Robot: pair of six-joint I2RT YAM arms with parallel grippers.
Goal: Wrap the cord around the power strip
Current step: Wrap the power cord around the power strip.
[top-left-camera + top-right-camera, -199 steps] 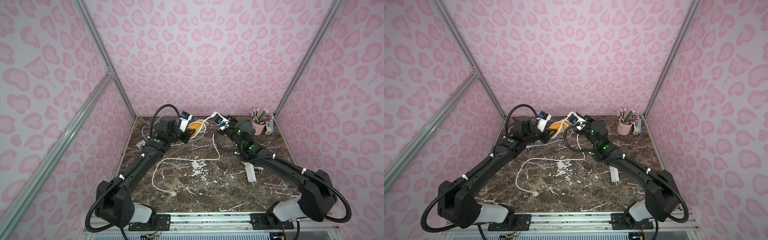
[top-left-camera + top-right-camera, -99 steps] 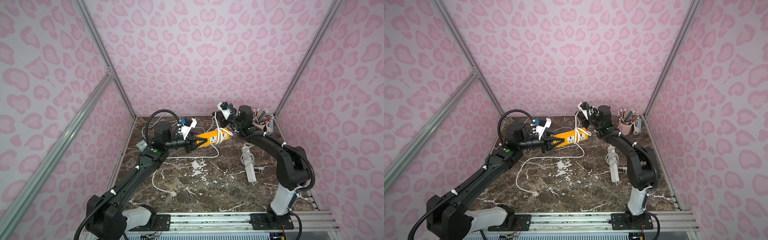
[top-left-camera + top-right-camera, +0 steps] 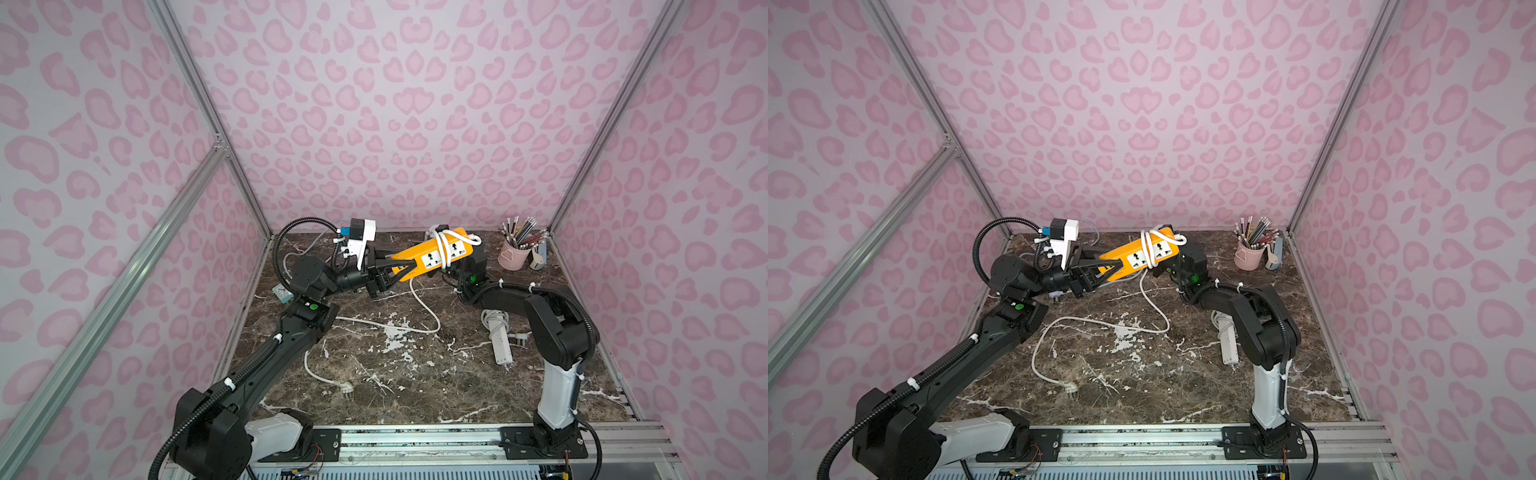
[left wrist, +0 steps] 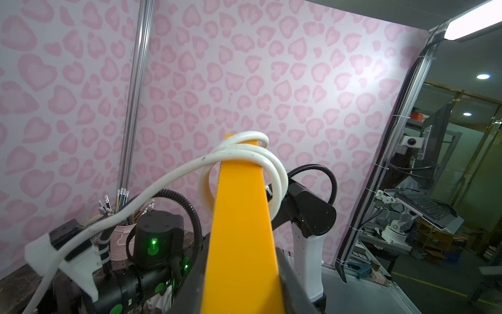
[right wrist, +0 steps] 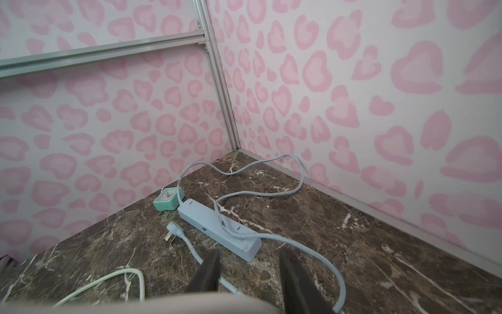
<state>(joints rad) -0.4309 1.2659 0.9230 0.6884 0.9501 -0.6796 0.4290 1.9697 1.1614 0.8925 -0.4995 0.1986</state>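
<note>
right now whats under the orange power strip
White cord hangs from it to the marble table; the right arm passes below its far end. The strip covers the right gripper in both top views.

The brown marble table [image 3: 436, 399] bears a white strip [image 3: 498, 345], pink pencil cup [image 3: 512, 257], mint clock [image 5: 166, 201], pale-blue strip [image 5: 217, 227] and the trailing cord [image 3: 346, 387].

My power strip [image 3: 415, 254] is orange with white socket faces, its cord [image 3: 444, 249] white. My arms [image 3: 286, 349] are black and white; the table [image 3: 415, 395] is dark brown marble veined white, the walls [image 3: 415, 124] pale with pink heart-like blotches
</note>
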